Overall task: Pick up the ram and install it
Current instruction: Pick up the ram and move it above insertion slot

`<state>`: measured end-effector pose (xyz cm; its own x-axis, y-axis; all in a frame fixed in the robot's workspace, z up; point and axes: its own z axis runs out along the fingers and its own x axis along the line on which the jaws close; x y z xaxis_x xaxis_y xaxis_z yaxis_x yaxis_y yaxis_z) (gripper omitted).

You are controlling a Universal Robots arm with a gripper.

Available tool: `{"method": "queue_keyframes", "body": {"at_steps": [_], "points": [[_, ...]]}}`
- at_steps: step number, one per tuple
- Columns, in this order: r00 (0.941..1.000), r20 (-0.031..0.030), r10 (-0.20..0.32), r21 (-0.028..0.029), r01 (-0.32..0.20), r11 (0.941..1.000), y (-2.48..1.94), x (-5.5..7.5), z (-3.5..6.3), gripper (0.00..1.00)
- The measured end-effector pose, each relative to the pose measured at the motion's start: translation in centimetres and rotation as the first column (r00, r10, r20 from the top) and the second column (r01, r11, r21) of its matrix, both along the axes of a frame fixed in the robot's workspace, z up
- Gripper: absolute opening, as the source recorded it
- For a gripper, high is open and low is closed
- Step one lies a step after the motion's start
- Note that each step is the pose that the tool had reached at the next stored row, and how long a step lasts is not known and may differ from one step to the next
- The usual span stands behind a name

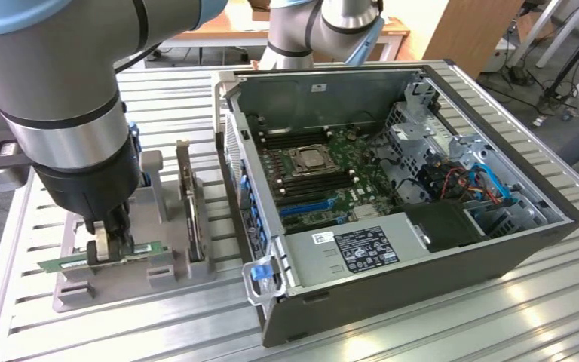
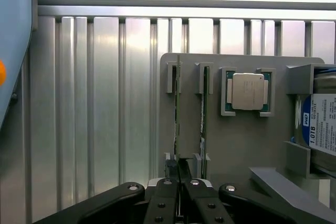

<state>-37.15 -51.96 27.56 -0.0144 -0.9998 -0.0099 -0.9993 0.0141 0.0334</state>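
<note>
The ram (image 1: 66, 263) is a narrow green stick held on edge in my gripper above the grey holder (image 1: 139, 280), on the exterior view's left. In the wrist view the ram (image 2: 177, 103) runs along the holder (image 2: 247, 145), with a second green stick (image 2: 203, 103) in the slot beside it. My gripper (image 1: 108, 251) has come straight down onto the ram. Its black fingers (image 2: 171, 169) are shut on the stick's middle, where my gripper (image 2: 178, 167) meets it. The stick is lifted out of its slot.
An open computer case (image 1: 531, 249) lies on the exterior view's right, its motherboard (image 1: 355, 188) and processor socket (image 1: 310, 160) exposed. The holder also carries an upright expansion card (image 1: 191, 204), a silver processor chip (image 2: 248, 91) and a hard drive (image 2: 321, 124). Everything rests on a slatted aluminium table (image 1: 421, 332).
</note>
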Motion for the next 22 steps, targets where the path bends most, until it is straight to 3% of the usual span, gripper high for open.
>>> {"method": "queue_keyframes", "body": {"at_steps": [9,22], "points": [[1.0,-0.0003,0.0,-0.0002,0.0,1.0,0.0,0.0,0.26,0.12],[1.0,-0.0002,0.0,-0.0001,0.0,1.0,0.0,0.0,2.53,0.12]]}}
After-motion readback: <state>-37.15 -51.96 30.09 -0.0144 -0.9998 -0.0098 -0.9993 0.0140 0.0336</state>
